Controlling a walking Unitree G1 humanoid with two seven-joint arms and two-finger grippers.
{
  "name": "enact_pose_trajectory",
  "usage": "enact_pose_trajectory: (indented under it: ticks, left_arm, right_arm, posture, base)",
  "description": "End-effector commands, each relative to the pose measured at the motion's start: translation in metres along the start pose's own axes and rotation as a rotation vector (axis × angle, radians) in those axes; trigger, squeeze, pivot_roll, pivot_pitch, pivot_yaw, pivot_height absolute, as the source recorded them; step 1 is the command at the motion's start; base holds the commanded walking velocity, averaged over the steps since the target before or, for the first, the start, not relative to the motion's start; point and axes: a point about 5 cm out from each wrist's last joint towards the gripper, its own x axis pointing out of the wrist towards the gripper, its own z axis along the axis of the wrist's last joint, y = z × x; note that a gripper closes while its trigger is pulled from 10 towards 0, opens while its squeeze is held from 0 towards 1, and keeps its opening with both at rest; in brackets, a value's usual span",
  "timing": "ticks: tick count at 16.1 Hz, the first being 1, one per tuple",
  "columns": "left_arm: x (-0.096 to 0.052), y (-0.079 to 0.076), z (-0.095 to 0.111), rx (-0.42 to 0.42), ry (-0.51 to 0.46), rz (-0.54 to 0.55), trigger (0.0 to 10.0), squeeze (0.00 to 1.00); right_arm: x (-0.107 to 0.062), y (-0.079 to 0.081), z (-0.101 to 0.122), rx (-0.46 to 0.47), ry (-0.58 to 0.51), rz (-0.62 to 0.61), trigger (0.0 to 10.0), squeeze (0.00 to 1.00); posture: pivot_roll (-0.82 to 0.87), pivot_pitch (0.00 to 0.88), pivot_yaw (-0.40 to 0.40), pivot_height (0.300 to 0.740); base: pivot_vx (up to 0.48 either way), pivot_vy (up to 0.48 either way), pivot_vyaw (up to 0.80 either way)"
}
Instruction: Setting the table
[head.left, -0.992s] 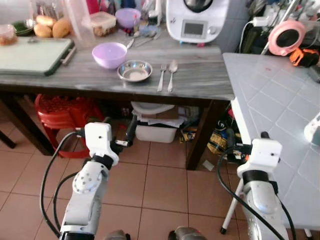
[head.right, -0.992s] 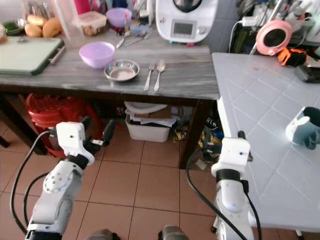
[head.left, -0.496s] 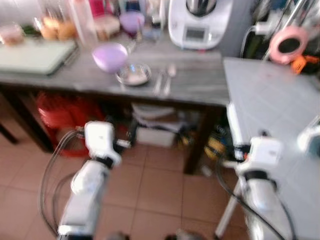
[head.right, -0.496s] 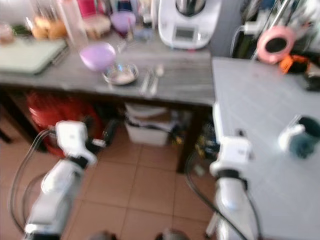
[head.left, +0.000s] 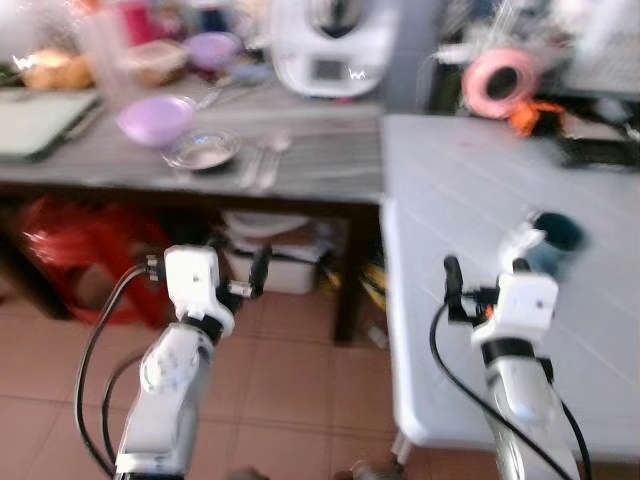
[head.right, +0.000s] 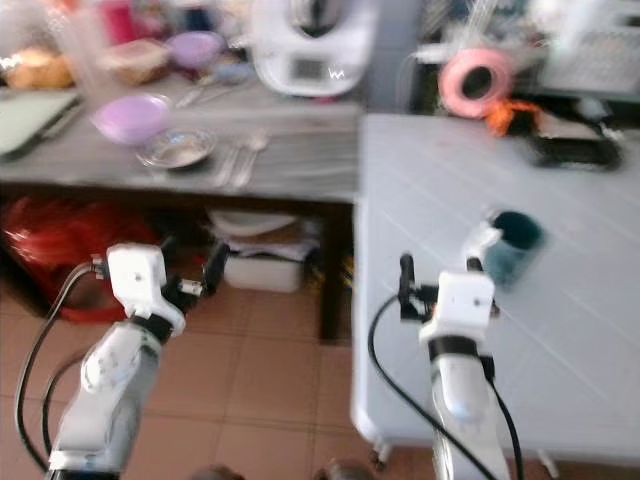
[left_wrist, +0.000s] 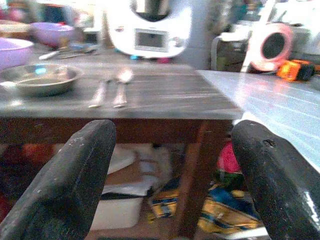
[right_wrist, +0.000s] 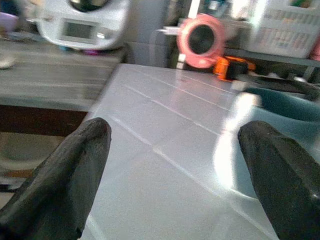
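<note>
Both end effectors gape empty, left (left_wrist: 170, 180) facing the steel bowl (left_wrist: 40, 79), right (right_wrist: 172, 182) beside the teal mug (head.right: 512, 243)

- No text, label, brand, number or sign can be read in any view.
- The white kitchen appliance (left_wrist: 150, 27), well ahead of the left gripper (left_wrist: 172, 175) on the grey counter (left_wrist: 165, 95), has a small display panel, but it is too blurred to make out any characters.
</note>
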Motion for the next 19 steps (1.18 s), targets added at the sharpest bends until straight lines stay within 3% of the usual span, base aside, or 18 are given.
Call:
enact_pose_trajectory:
  ticks: [1, 5, 10, 19]
  left_arm:
    - [0.0004, -0.0013, 0.0002, 0.01, 0.006, -0.011, 10.0, 0.0]
    - [-0.0003, -0.0024, 0.0009, 0.012, 0.004, -0.026, 10.0, 0.0]
    - [0.0001, -0.0026, 0.0019, 0.012, -0.003, -0.036, 10.0, 0.0]
    - [-0.0029, -0.0034, 0.0023, 0.006, 0.012, -0.047, 10.0, 0.0]
  right_arm:
    - [0.0018, -0.0001, 0.003, 0.003, -0.01, 0.005, 10.0, 0.0]
    - [0.0027, 0.0005, 0.0031, 0.002, -0.013, 0.007, 10.0, 0.0]
    - [0.0038, 0.0014, 0.0028, -0.003, -0.014, 0.015, 10.0, 0.0]
    - [0.0109, -0.0041, 0.0011, -0.015, -0.002, -0.031, 10.0, 0.0]
  posture:
    - [-0.05, 0.0, 0.006, 0.74]
    - [-0.05, 0.0, 0.008, 0.74]
    - [-0.05, 0.0, 0.008, 0.74]
    - [-0.03, 0.0, 0.02, 0.74]
  base:
    - [0.0, 0.0, 0.0]
    - [0.0, 0.0, -0.8]
    - [0.0, -0.287, 0.0]
    - [0.0, 0.0, 0.0]
